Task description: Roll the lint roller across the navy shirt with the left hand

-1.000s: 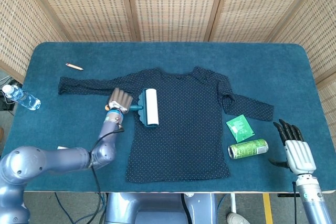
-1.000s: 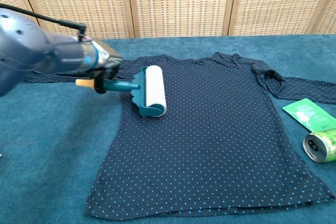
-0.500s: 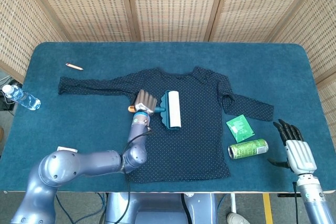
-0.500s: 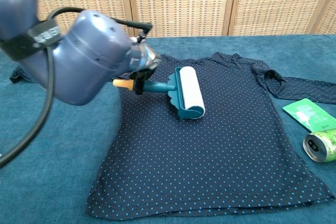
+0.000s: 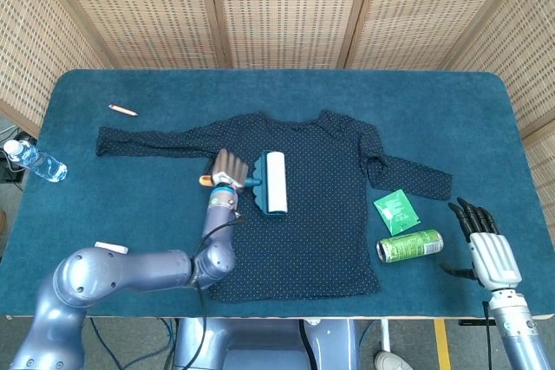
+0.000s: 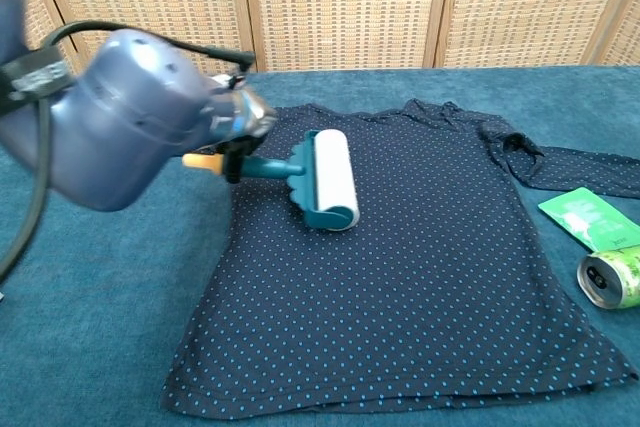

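on the left chest of the navy shirt [image 5: 299, 205] sits the lint roller [image 5: 274, 182], white drum flat on the fabric and running roughly front to back, teal frame and handle sticking out toward my left side. my left hand [image 5: 227, 166] has its fingers wrapped around that handle, knuckles up, with an orange tip poking out past the hand. from the chest view the roller [image 6: 330, 179] is just inside the shirt's left edge, below the collar, and my forearm fills most of the left of the frame.

the shirt is spread flat on the blue bench [image 5: 486, 119], sleeves out to both sides. my right hand [image 5: 486, 244] hovers above the bench near the front right corner, fingers straight and a bit apart, holding nothing. just beside it lies a green can [image 5: 409, 245] on its side, with a green packet [image 5: 396, 210] near the right sleeve. far left there's a pencil [image 5: 122, 110] and a water bottle [image 5: 35, 161] at the bench edge.
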You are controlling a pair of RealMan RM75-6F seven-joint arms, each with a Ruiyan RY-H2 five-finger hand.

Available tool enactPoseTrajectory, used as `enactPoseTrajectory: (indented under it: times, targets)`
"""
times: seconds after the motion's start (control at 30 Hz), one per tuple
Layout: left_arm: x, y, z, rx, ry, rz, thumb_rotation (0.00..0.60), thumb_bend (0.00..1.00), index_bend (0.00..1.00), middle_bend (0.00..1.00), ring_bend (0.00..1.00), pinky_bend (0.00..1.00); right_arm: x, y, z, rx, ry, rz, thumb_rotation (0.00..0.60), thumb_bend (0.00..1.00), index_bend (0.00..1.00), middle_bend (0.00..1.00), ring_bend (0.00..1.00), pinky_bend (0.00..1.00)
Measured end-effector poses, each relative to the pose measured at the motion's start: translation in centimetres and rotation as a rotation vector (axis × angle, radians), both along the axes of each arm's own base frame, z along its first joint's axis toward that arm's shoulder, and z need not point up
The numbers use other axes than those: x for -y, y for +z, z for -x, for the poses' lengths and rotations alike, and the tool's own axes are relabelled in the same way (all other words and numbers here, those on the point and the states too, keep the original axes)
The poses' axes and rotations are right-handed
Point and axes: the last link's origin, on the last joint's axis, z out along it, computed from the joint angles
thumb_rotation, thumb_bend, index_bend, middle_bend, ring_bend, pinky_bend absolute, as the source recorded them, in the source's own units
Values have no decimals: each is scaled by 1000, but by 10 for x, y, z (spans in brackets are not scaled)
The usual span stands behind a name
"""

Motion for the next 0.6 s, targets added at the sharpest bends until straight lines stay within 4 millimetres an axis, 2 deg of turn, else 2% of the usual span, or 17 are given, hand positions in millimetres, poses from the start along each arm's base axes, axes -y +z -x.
enactPoseTrajectory:
  times: [0.4, 0.47, 0.6]
  targets:
    - [-5, 40, 75, -30, 92, -64, 600, 499, 853, 834, 722, 649, -7, -3, -11, -9, 37, -6, 600, 23, 0, 0, 0, 0]
    - [-6, 47, 86, -26, 105, -75, 600, 499, 853, 834, 722, 649, -8, -3, -12, -9, 39, -6, 600, 24, 0, 0, 0, 0]
    - [-6, 52, 94, -19, 118, -82, 600, 499, 853, 834, 722, 649, -8, -3, -12, -9, 43, -5, 600, 23, 0, 0, 0, 0]
